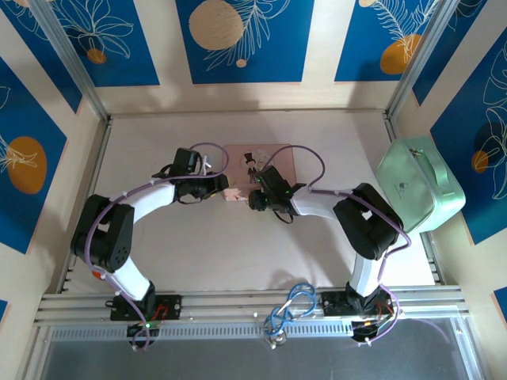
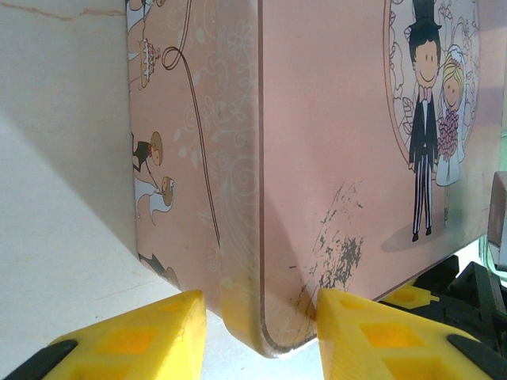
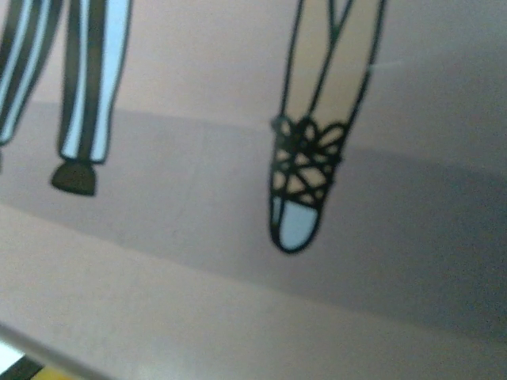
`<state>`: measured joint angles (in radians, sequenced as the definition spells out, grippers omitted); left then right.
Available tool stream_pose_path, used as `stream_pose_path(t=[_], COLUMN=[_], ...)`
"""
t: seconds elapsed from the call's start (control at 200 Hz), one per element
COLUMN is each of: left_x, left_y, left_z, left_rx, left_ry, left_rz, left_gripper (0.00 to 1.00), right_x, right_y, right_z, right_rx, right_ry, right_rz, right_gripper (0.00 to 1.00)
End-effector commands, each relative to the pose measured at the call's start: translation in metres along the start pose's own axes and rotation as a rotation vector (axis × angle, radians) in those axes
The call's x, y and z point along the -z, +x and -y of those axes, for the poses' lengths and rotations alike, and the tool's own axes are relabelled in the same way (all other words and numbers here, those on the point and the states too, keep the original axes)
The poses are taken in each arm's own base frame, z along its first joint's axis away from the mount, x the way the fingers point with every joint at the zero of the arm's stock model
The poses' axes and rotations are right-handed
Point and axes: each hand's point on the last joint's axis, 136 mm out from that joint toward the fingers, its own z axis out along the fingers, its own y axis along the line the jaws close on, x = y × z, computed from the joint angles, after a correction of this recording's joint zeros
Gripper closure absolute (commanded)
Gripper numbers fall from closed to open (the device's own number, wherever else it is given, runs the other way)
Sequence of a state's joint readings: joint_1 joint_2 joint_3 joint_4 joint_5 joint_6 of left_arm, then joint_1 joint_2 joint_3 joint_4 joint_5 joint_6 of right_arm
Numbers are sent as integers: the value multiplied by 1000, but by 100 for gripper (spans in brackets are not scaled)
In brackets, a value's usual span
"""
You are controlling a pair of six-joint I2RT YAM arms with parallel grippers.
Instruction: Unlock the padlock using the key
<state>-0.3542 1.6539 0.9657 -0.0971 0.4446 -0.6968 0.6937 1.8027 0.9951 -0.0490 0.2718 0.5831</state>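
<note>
Bright, even light; pink box [image 2: 333, 158] casts shadow; right wrist blurred.

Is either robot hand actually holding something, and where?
Left gripper straddles the pink box at its corner; whether it pinches cannot be told. Right gripper: equally unclear.

The pink box [image 3: 198, 317] is seen from very close and slightly blurred. Printed on it, 2 striped trouser legs [image 3: 87, 71] in black and pale blue come down at upper left, 1 ending in a dark shoe [image 3: 74, 178]. Near the centre, a thin outlined leg ends in a laced shoe [image 3: 299, 186] with a pale blue toe. A darker band crosses the surface under both feet. Past the box's edge at bottom left lies a yellow sliver [image 3: 47, 375].
</note>
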Motion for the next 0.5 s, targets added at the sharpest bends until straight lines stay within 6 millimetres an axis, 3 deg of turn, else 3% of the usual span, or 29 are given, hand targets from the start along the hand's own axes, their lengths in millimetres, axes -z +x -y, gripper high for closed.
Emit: stream_pose_path(t=[0.0, 0.27, 0.495], left_x=[2, 3, 3], left_y=[8, 8, 9], left_z=[-11, -9, -11], left_rx=[1, -3, -8], left_ry=[-18, -13, -20], left_rz=[-28, -29, -34], left_gripper=[60, 61, 62], right_x=[-4, -6, -10], right_y=[-2, -2, -2], right_z=[4, -7, -8], right_rx=[13, 28, 6], right_ry=[44, 17, 20], right_rz=[-7, -12, -21], right_gripper=[57, 51, 61])
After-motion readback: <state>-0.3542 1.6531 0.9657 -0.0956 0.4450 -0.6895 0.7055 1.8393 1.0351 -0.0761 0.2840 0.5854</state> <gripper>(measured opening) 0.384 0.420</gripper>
